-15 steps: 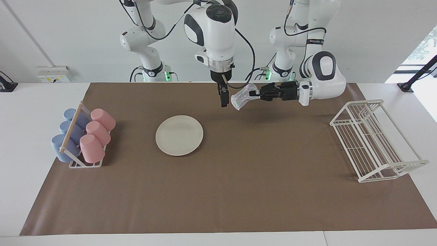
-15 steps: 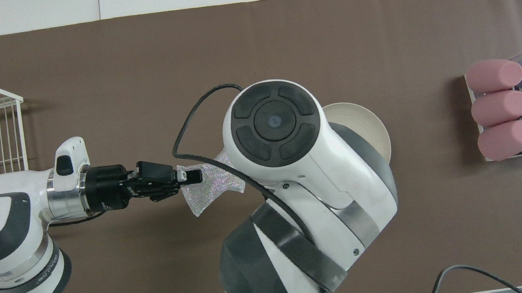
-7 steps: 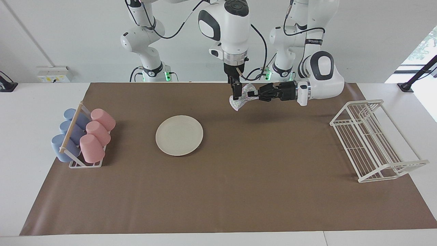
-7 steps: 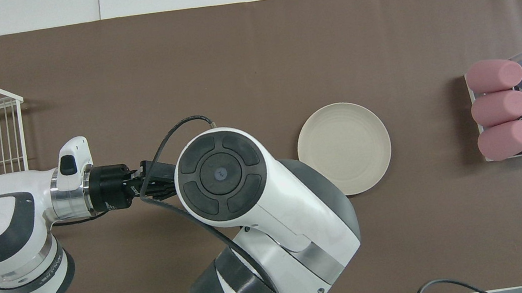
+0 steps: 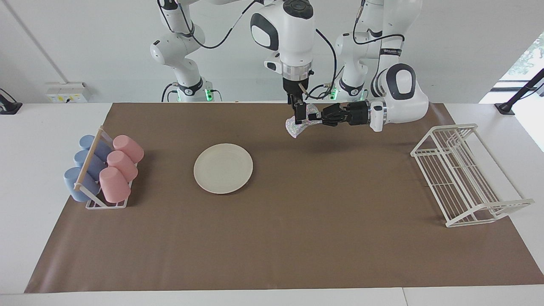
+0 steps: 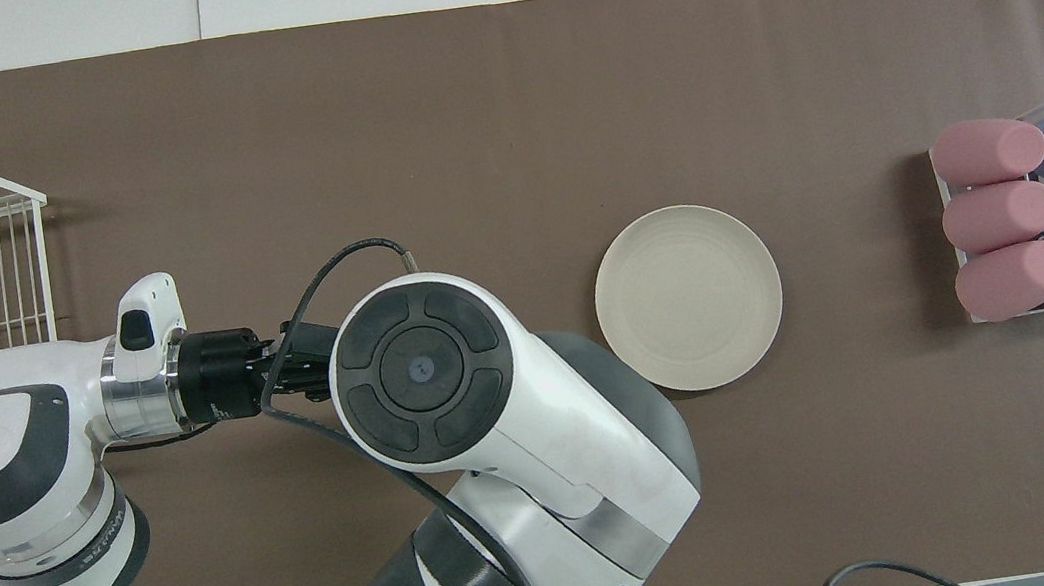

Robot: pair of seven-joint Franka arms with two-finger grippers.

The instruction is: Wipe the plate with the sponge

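While the sponge (image 5: 298, 123) hangs in the air, the left claw (image 5: 318, 120) grips it from the side, shut on it. The right claw (image 5: 299, 113) is at the sponge from above; its opening cannot be told. The plate (image 5: 223, 168) lies on the tabletop (image 5: 297, 221), well apart.

left pincer (image 5: 319, 119) holds sponge (image 5: 299, 124) in air | right pincer (image 5: 299, 111) at sponge, grip unclear | plate (image 5: 223, 168) bare

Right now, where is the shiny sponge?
In the facing view the sponge hangs in the air over the brown mat, between the left gripper and the right gripper, toward the left arm's end from the plate.
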